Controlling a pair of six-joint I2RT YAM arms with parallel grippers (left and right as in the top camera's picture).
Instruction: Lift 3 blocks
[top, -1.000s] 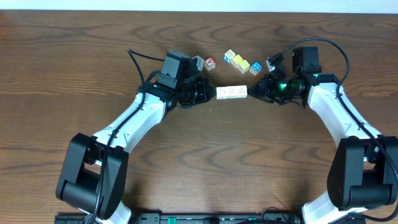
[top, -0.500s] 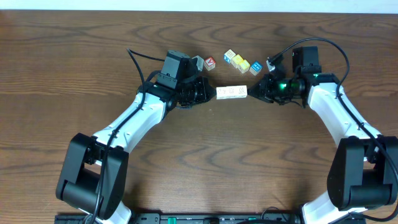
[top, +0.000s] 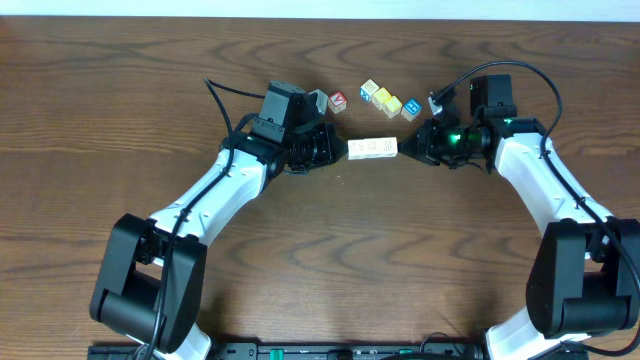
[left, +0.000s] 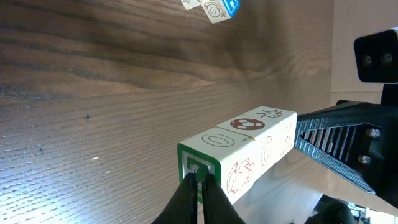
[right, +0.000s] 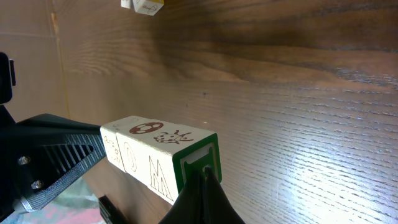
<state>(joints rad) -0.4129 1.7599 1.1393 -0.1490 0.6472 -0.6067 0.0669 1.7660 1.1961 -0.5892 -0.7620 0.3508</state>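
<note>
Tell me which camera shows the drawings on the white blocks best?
The left wrist view. The blocks sit close, so a ring, a ball and a bug show on top, with more on the side. The right wrist view shows the ball, the bug and letters. Overhead, they are one small pale bar.

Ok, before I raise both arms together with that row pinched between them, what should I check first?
1. Left gripper shut, tip pressed on the row's green-edged end: ok.
2. Right gripper shut, tip pressed on the opposite end: ok.
3. Three blocks lined up straight, faces flush: ok.
4. Coloured cubes apart from the row, behind it: ok.
5. Row already off the table: yes.
</note>
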